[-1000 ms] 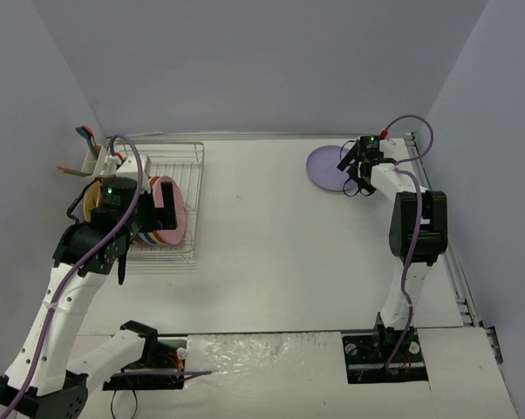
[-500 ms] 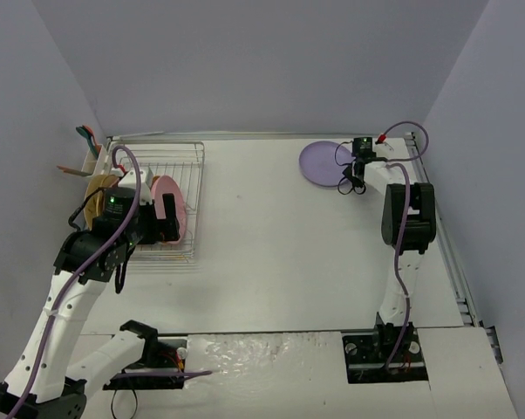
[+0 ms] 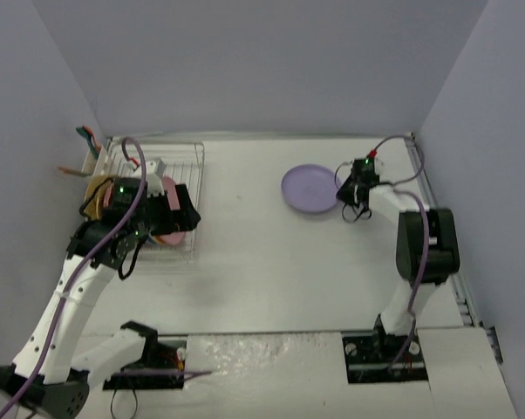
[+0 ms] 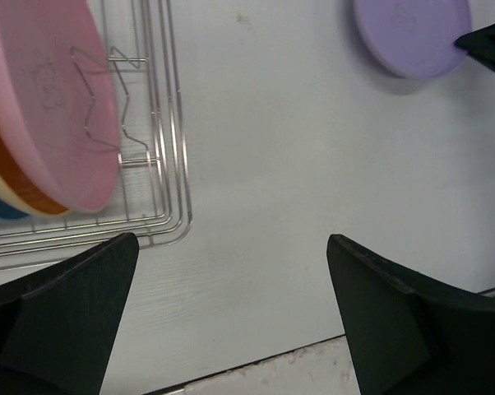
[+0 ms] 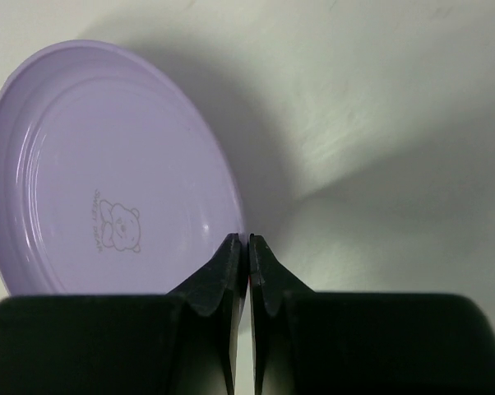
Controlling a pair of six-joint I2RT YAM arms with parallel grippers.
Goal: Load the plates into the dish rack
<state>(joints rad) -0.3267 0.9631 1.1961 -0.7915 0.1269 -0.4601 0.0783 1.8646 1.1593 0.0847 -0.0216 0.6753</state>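
At the far left of the desk (image 3: 254,244) stands the dish rack (image 3: 182,155), with several plates upright in its tines. The light pink plate (image 4: 54,107) is the rightmost of them, and orange, cream and blue rims show behind it. The left pincer (image 4: 233,239) hangs above the rack's near right corner, jaws spread wide and holding nothing.

Well apart to the right, the lilac plate (image 5: 108,173) sits toward the far right of the desk. The right pincer (image 5: 247,243) is clenched on its rim, and only the fingertips have hold.

The step in hand looks like bringing this plate over to the rack. With so thin a bite on the rim, it probably pays to lift slowly and keep the plate from swinging. It should then travel left, tip on edge and go into a free slot right of the pink plate, once the left arm is clear.
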